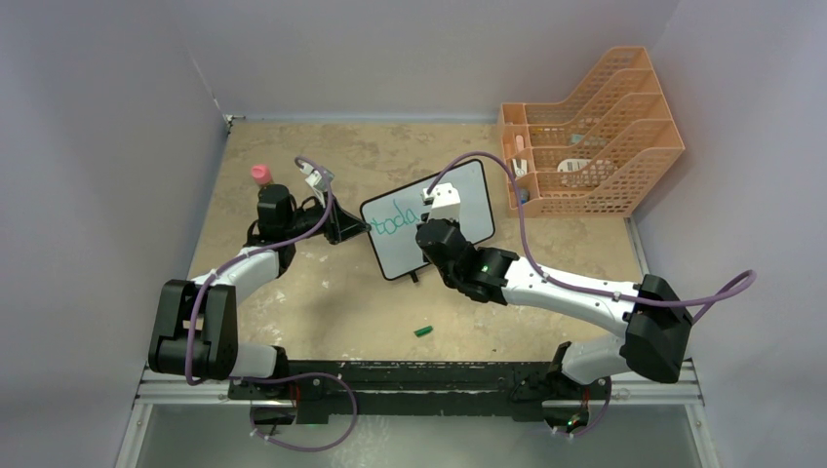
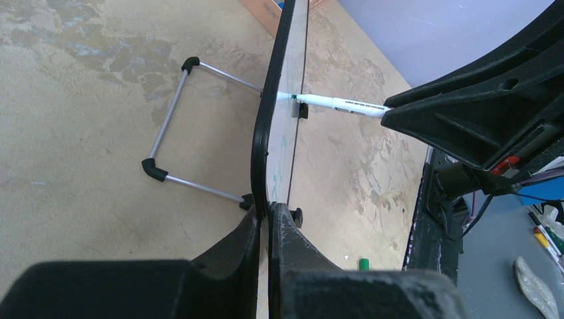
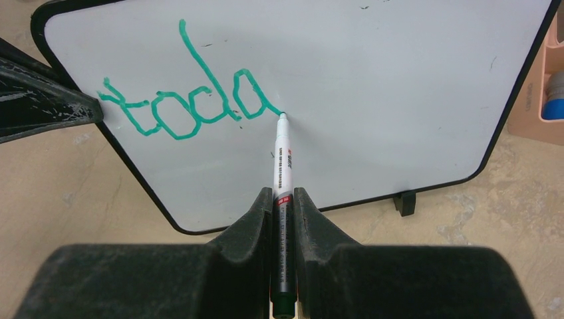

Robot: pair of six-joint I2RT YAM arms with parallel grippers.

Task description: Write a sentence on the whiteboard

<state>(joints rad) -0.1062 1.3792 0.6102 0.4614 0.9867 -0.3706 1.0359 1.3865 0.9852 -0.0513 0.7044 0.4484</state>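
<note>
Right wrist view: which step is in hand?

— Writing. The right pincer (image 3: 282, 197) is clamped on a white marker (image 3: 282, 163). Its tip touches the whiteboard (image 3: 386, 93) at the tail of green letters (image 3: 186, 109) reading "toda". The sentence looks barely begun.

— Where is the board?

— Standing on the worktop (image 1: 322, 292), leaning on a wire stand (image 2: 166, 129). The left pincer (image 2: 268, 214) is closed on its left edge, steadying it. An orange rack (image 1: 624, 107) sits just right of the board.

— What does the next move call for?

— Probably a light, even stroke rightward from the last letter, with the left grip firm so the board does not slide.

— Anything unclear?

— From above, the right wrist covers the board's middle. The left wrist sees the board edge-on, so no lettering reads there. A small green piece (image 1: 423, 331) lies in front of the board. It may be the cap, but I cannot tell.
</note>
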